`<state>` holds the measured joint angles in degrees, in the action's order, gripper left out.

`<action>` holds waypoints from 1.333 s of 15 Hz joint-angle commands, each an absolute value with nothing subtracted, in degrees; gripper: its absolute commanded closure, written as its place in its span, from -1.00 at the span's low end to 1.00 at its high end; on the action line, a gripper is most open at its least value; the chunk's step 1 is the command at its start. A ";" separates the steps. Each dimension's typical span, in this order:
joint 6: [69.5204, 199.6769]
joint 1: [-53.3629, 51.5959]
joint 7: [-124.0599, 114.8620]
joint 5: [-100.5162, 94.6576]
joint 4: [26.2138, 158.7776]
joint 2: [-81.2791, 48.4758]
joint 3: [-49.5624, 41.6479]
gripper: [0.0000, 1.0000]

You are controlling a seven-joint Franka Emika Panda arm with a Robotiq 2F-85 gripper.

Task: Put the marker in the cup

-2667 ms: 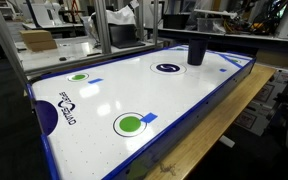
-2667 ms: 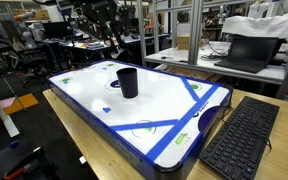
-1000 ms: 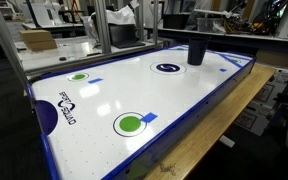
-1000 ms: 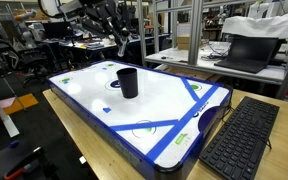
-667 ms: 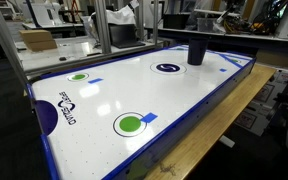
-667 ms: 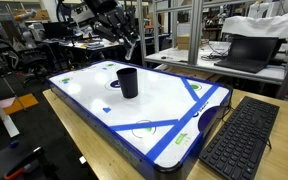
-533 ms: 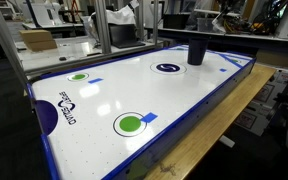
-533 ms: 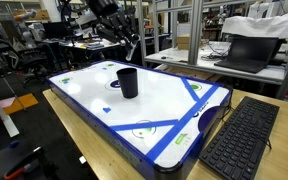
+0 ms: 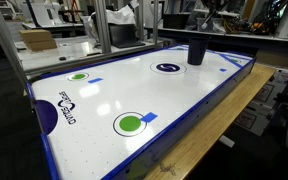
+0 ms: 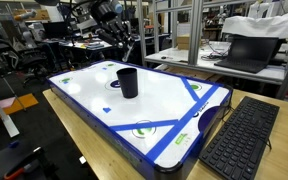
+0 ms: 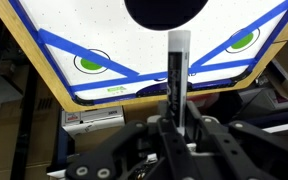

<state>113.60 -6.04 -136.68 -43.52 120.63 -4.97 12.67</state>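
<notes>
The black cup (image 9: pixel 196 50) stands upright on the white air hockey table (image 9: pixel 134 95), near one end; it also shows in an exterior view (image 10: pixel 128 81). In the wrist view the cup (image 11: pixel 164 12) is a dark round shape at the top edge. My gripper (image 11: pixel 172 120) is shut on a black and white marker (image 11: pixel 175 70), which points toward the cup. In an exterior view the gripper (image 10: pixel 126 42) hangs in the air behind and above the cup. The marker shows as a small light stick in an exterior view.
The table has blue borders and green printed circles (image 9: pixel 102 124) and sits on a wooden bench (image 9: pixel 234 110). A black keyboard (image 10: pixel 239 135) lies beside the table. A laptop (image 10: pixel 246 50) stands on a desk behind. Metal frames and lab clutter stand around.
The arm has shifted above the cup's end of the table, and a dark part of it now shows at the top of an exterior view. The cup has not moved.
</notes>
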 commanded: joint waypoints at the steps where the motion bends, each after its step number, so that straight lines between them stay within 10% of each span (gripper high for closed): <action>1: 109.57 -8.61 -136.38 -44.35 117.31 -7.94 10.89 0.91; 6: 108.59 -10.18 -135.75 -44.27 114.74 -12.11 9.52 0.83; 7: 108.38 -10.42 -135.49 -44.10 114.26 -12.92 9.26 0.13; 16: 107.76 -11.95 -133.86 -43.18 111.81 -15.73 7.63 -0.96; 20: 109.63 -11.27 -130.48 -40.87 112.46 -13.17 7.89 -1.00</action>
